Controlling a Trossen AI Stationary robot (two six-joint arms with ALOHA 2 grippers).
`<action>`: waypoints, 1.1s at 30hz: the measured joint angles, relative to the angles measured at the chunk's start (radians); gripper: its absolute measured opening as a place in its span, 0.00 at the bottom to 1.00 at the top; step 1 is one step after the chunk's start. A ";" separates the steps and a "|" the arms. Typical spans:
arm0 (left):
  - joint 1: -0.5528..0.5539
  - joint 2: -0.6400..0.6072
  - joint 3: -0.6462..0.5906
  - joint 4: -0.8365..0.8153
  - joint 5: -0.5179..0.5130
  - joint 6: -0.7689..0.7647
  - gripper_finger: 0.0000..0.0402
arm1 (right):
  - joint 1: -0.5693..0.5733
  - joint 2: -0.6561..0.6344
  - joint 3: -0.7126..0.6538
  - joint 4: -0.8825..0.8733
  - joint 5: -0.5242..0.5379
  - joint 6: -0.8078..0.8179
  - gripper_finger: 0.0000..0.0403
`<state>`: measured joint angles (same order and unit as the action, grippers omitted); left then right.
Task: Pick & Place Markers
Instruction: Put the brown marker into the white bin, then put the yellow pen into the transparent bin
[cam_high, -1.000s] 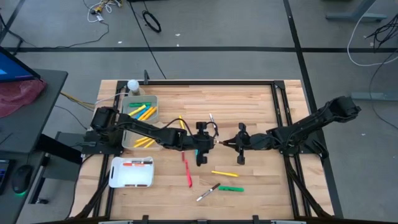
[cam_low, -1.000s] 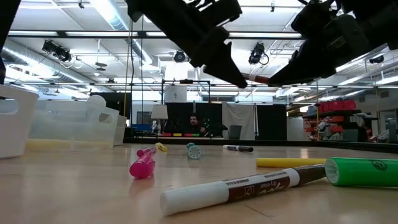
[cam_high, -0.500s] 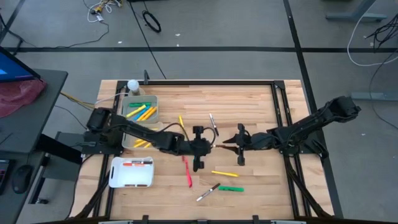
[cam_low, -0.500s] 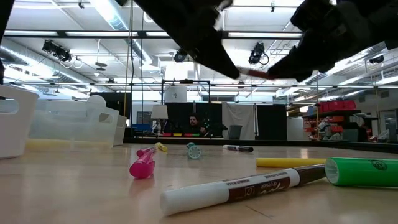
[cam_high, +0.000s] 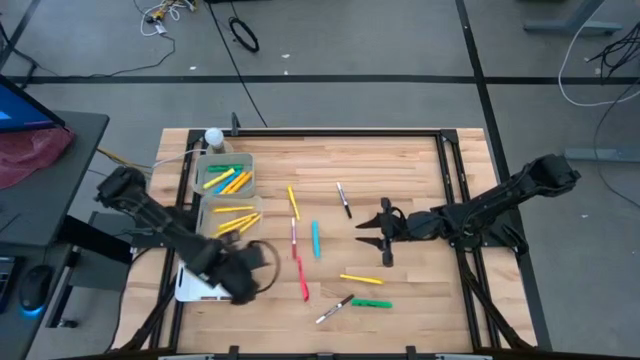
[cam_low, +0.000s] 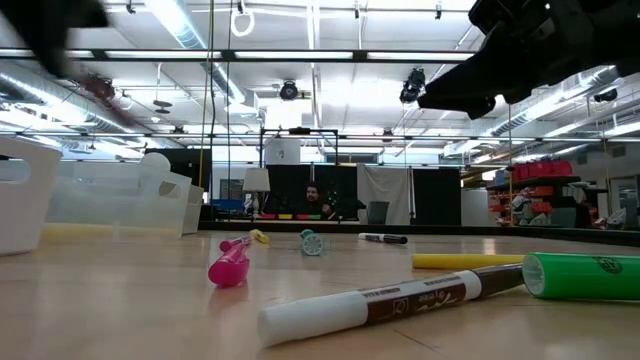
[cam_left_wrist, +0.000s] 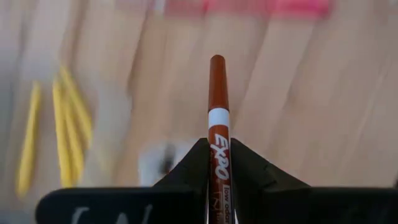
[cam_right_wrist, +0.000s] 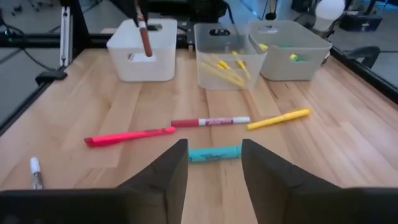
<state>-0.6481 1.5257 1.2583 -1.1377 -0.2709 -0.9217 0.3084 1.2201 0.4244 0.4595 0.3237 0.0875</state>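
Left gripper (cam_high: 243, 282): lower left of the high view, over the white bin (cam_high: 190, 288). Fingers closed on a brown marker (cam_left_wrist: 217, 130); barrel printed "EXPO" in white, tip projecting forward past the fingertips in the left wrist view. Same marker seen upright above the white bin in the right wrist view (cam_right_wrist: 143, 30).

Right gripper (cam_high: 372, 233): right of centre in the high view, raised above the table (cam_high: 400, 160). Fingers (cam_right_wrist: 163, 174) partly open, nothing between them.

Bins, left side of the high view:
- Upper clear bin (cam_high: 247, 160): yellow and green markers inside.
- Middle clear bin (cam_high: 203, 206): yellow markers inside.
- White bin: partly hidden under the left gripper.

Loose markers on the table, high view:
- Yellow marker (cam_high: 292, 201), centre, above the others.
- Red-and-white marker (cam_high: 293, 238), centre.
- Light blue marker (cam_high: 315, 238), just right of it.
- Pink marker (cam_high: 302, 279), below centre.
- White marker with dark ends (cam_high: 343, 198), right of centre.
- Second yellow marker (cam_high: 360, 279), lower centre.
- Green marker (cam_high: 371, 303), just below it.
- White-and-brown marker (cam_high: 334, 309), left of the green one, lower centre; brown label visible in the low view (cam_low: 390, 303), lettering too small to read.
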 joint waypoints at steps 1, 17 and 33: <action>-0.030 -0.003 0.000 -0.044 0.026 -0.067 0.11 | -0.002 0.000 0.000 0.004 0.000 0.000 0.37; -0.241 -0.004 -0.199 -0.077 0.196 -0.267 0.12 | -0.026 0.000 0.000 0.072 0.000 -0.022 0.37; -0.173 -0.003 -0.316 0.029 0.205 -0.154 0.28 | -0.026 0.000 0.000 0.072 0.020 -0.021 0.37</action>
<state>-0.8211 1.5223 0.9424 -1.1091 -0.0655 -1.0756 0.2825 1.2201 0.4244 0.5320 0.3440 0.0666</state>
